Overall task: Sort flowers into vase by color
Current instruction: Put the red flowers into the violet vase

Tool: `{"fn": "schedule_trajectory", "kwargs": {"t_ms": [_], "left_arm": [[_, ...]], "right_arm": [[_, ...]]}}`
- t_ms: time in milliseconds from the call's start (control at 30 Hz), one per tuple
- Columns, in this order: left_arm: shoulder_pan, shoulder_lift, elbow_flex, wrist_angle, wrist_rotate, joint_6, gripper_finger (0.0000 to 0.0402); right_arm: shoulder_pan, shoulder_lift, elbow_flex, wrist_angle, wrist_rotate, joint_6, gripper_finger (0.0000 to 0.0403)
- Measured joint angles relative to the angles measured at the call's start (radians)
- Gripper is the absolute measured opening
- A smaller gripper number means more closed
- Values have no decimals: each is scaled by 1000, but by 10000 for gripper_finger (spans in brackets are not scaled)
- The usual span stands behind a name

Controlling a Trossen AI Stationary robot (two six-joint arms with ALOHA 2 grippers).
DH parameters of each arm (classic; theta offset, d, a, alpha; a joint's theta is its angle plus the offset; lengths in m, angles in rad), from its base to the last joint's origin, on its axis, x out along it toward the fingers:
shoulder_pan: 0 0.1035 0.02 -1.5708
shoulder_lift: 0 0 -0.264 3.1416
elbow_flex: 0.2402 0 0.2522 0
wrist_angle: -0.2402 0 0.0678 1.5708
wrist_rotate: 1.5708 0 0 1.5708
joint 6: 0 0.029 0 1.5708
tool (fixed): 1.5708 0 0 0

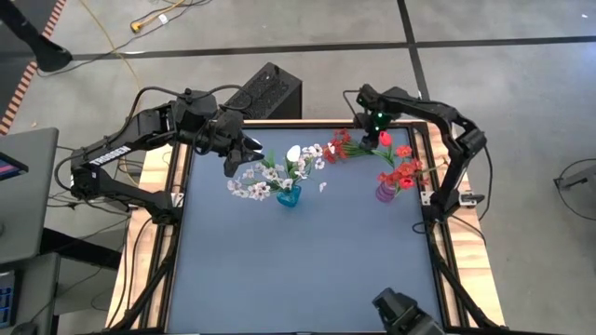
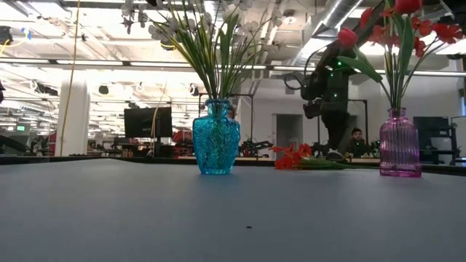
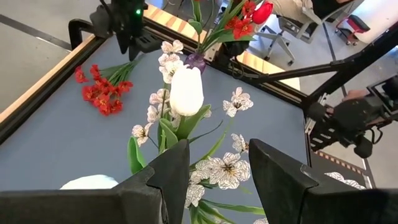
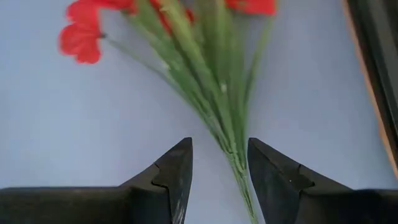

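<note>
A blue vase [image 1: 289,197] [image 2: 216,138] stands mid-table and holds white flowers [image 1: 270,175], a white tulip [image 3: 186,90] among them. A purple vase [image 1: 385,193] [image 2: 400,143] to its right holds red flowers [image 1: 402,172]. A red spray [image 1: 343,145] [image 4: 205,81] lies flat on the table near the far edge. My right gripper [image 1: 366,140] [image 4: 219,168] points down over it, open, with a finger on either side of the green stem bundle [image 4: 231,152], apart from it. My left gripper [image 1: 237,156] [image 3: 217,171] hangs open above the white flowers, holding nothing.
A white blossom [image 1: 323,187] reaches out to the right from the blue vase. A black box [image 1: 270,93] sits beyond the table's far edge. The wooden frame [image 1: 149,214] borders the blue mat. A dark mount [image 1: 402,312] stands at the near edge.
</note>
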Motion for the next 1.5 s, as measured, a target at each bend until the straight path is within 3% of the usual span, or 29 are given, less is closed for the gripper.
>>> {"fn": "schedule_trajectory", "kwargs": {"t_ms": [733,900,1033,1200,1500], "left_arm": [[0,0,0,1,-15,-28,155],[0,0,0,2,-16,-37,155],[0,0,0,1,-16,-53,155],[-3,0,0,1,-10,-63,155],[-3,0,0,-7,-7,-26,155]], "right_arm": [[96,27,-102,221,29,-96,179],[133,98,-99,245,129,-65,174],[149,124,-92,241,128,-63,136],[164,99,-96,245,129,-57,32],[147,-156,-98,264,129,43,27]]}}
